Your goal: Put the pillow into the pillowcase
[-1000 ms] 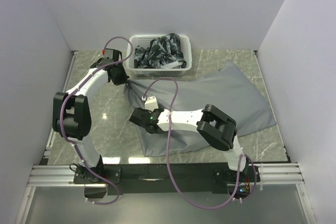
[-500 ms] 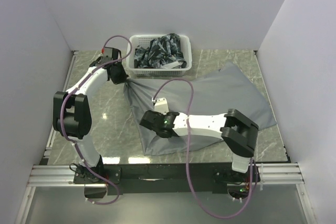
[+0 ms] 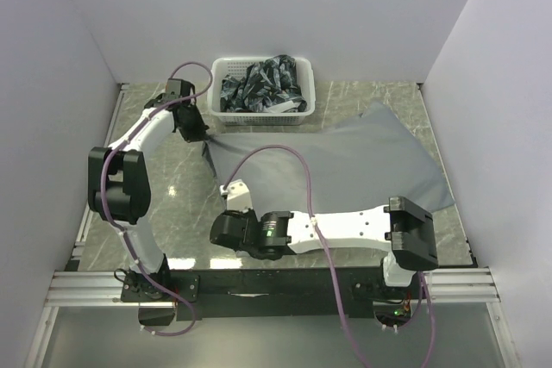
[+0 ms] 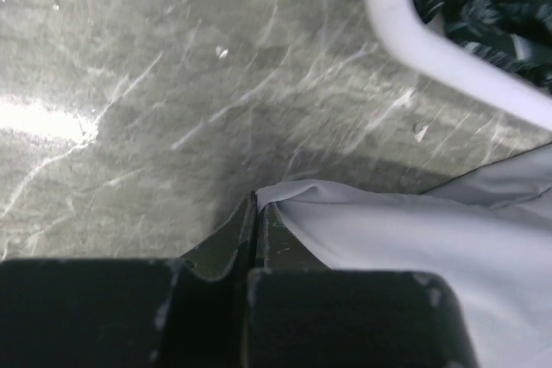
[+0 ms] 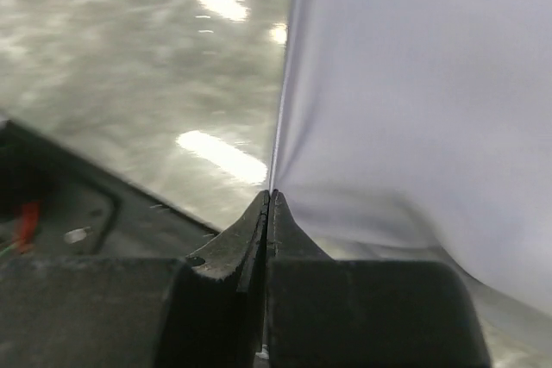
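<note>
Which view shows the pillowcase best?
Top external: nearly the whole pillowcase shows, spread out. Wrist views show only the bits pinched by the left gripper and right gripper.

Table (image 3: 172, 187): grey-green marble-look top, glossy, glare spots on the left half. White mesh basket (image 3: 259, 115) sits at the far edge, centre. Grey pillowcase (image 3: 362, 161) lies wrinkled across centre and right, far-left corner just beside the basket.

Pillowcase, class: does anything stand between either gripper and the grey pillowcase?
Nothing visible does. The left gripper is shut on a corner of the pillowcase beside the white basket, and the right gripper is shut on its near edge, so both already touch the fabric.
</note>
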Available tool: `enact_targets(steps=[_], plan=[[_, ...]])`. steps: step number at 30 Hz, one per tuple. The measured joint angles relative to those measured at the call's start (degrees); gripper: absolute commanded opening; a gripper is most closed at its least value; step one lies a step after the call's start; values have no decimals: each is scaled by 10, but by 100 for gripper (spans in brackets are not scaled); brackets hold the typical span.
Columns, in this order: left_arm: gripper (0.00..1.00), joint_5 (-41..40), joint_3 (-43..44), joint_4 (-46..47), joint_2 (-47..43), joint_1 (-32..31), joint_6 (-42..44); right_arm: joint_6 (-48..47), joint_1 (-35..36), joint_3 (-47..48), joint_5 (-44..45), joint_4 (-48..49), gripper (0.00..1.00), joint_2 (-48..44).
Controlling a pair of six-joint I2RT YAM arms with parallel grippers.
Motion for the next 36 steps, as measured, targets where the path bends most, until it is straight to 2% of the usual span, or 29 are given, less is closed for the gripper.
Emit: enact_targets(steps=[4, 5, 7, 8, 10, 11, 14, 15, 17, 22, 27, 31, 36], plan=[[1, 19, 4, -12, 10, 14, -1, -16, 3, 27, -28, 12, 0, 14], [1, 21, 8, -12, 15, 17, -1, -22, 0, 45, -37, 12, 4, 28], [1, 24, 17, -10, 22, 24, -1, -36, -6, 84, -52, 14, 15, 65], [1, 23, 21, -9, 24, 27, -1, -40, -9, 95, -58, 13, 26, 78], [1, 23, 28, -2, 28, 32, 0, -49, -16, 122, -75, 10, 41, 105], [1, 23, 29, 2, 29, 33, 0, -53, -18, 134, -79, 6, 53, 115], [1, 23, 40, 7, 35, 36, 0, -63, -19, 151, -76, -11, 62, 122], [1, 23, 42, 7, 37, 36, 0, -65, -18, 150, -73, -16, 62, 118], [1, 24, 45, 10, 42, 36, 0, -66, -16, 137, -68, -17, 56, 102], [1, 24, 54, 10, 57, 36, 0, -56, 11, 50, -66, -7, 43, 30], [1, 24, 64, 10, 64, 36, 0, -52, 28, 25, -90, 21, 43, 59], [1, 23, 70, 9, 65, 36, 0, -56, 4, 27, -99, 47, 52, 115], [1, 22, 74, 7, 65, 36, 0, -60, -26, 28, -93, 66, 55, 156]])
